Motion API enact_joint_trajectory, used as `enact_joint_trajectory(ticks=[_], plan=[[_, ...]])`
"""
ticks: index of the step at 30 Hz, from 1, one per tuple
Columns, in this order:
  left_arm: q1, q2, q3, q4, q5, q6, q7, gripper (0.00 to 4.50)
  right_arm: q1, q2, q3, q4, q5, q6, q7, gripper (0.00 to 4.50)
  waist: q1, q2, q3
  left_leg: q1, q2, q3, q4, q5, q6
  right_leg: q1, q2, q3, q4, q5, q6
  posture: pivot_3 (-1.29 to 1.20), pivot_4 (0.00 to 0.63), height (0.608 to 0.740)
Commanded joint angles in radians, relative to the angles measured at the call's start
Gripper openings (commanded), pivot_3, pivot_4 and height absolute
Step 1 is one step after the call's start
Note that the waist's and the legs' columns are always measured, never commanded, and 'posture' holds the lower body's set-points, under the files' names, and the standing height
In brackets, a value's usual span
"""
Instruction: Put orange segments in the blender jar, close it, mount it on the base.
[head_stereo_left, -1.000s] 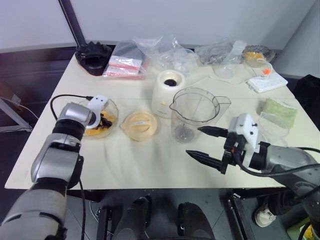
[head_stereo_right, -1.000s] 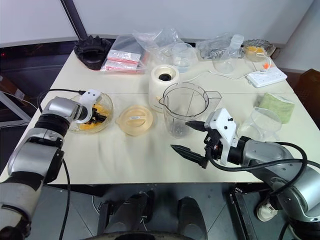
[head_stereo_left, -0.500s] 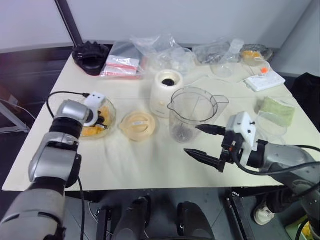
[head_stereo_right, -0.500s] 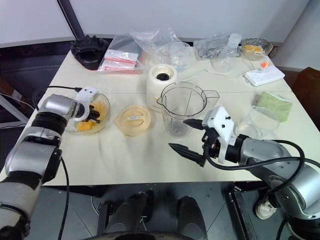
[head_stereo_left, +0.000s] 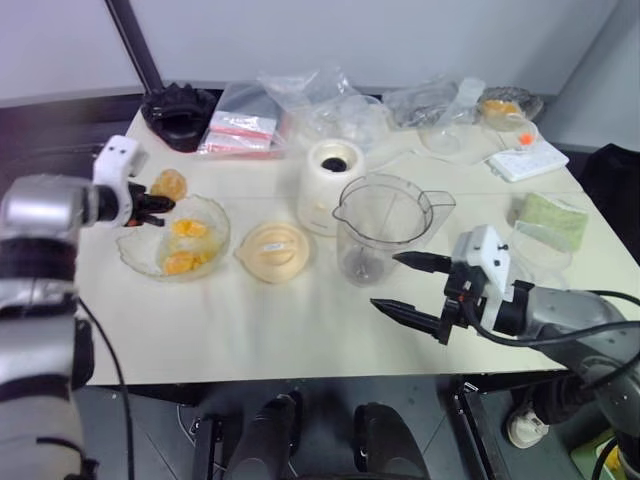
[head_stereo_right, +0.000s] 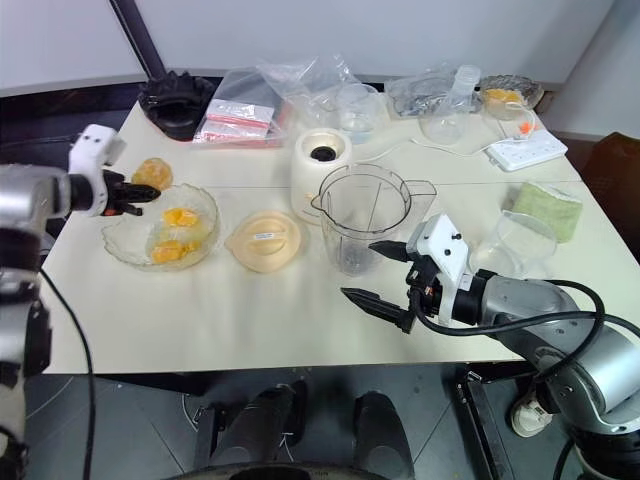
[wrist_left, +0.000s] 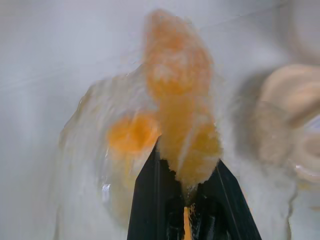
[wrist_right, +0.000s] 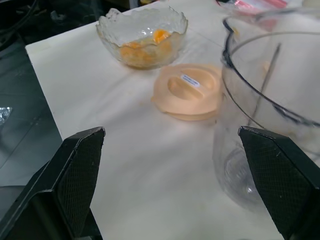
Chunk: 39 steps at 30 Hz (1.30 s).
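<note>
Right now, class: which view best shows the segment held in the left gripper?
The left wrist view: the segment is close up, pinched between the black fingers. The eye views show it small at the left gripper, above the bowl.

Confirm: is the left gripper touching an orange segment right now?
Touching. Left wrist view shows the left gripper shut on an orange segment, fingertips pinching its lower end, above the glass bowl.

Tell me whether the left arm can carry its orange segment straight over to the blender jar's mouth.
Probably yes. The left gripper holds an orange segment above the glass bowl; the blender jar stands open, its lid lying low between them.
</note>
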Motion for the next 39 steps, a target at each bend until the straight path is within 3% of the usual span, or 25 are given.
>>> enact_joint_trajectory(ticks=[1, 6, 13, 21, 25, 31, 39], plan=[[0.018, 0.052, 0.138, 0.053, -0.109, -0.196, -0.137, 0.09, -0.004, -0.001, -0.041, -0.024, 0.003, -0.018, -0.016, 4.5, 0.006, 0.0, 0.0, 0.0, 0.0, 0.0, 0.0, 0.0, 0.0, 0.0, 0.0, 0.0, 0.0, 0.0, 0.0, 0.0, 0.15, 0.74], [-0.024, 0.096, 0.141, 0.196, -0.121, -0.244, -0.232, 0.09, 0.015, 0.003, -0.061, -0.046, 0.008, -0.013, -0.044, 4.5, 0.017, 0.0, 0.0, 0.001, 0.0, 0.0, 0.002, 0.0, 0.0, 0.0, 0.0, 0.0, -0.002, 0.0, -0.001, 0.0, 0.15, 0.74], [-0.195, 0.041, 0.046, 0.071, -0.128, -0.222, -0.353, 0.09, 0.084, -0.006, -0.138, -0.075, 0.023, -0.004, -0.076, 4.5, 0.039, -0.001, 0.0, -0.001, 0.0, 0.0, 0.003, 0.0, 0.0, 0.003, 0.002, -0.001, -0.012, 0.002, -0.002, 0.0, 0.15, 0.74], [-0.415, -0.186, -0.081, -0.083, -0.143, -0.186, -0.387, 0.09, 0.123, -0.048, -0.271, -0.082, 0.056, 0.014, -0.083, 4.5, 0.038, -0.001, 0.0, -0.001, 0.001, 0.001, 0.003, 0.0, 0.003, 0.007, 0.002, -0.001, -0.013, 0.004, 0.001, 0.0, 0.15, 0.74], [-0.522, -0.338, -0.142, -0.005, -0.097, -0.181, -0.299, 0.09, 0.142, -0.045, -0.312, -0.088, 0.056, 0.007, -0.099, 4.5, 0.036, -0.001, 0.0, -0.001, 0.001, 0.001, 0.003, 0.001, 0.003, 0.007, 0.003, -0.001, -0.012, 0.004, 0.002, 0.0, 0.15, 0.74], [-0.583, -0.542, -0.239, 0.095, -0.053, -0.24, -0.322, 0.09, 0.225, -0.011, -0.367, -0.159, 0.073, 0.011, -0.156, 4.5, 0.038, -0.001, 0.0, -0.001, 0.001, 0.002, 0.003, 0.001, 0.004, 0.007, 0.003, -0.001, -0.012, 0.005, 0.003, 0.0, 0.15, 0.74], [-0.588, -0.663, -0.35, 0.208, 0.051, -0.352, -0.36, 0.09, 0.308, 0.034, -0.369, -0.229, 0.085, -0.003, -0.231, 4.5, 0.036, 0.0, 0.001, -0.001, 0.001, 0.002, 0.004, 0.001, 0.004, 0.007, 0.003, -0.001, -0.012, 0.005, 0.003, 0.0, 0.15, 0.74]])
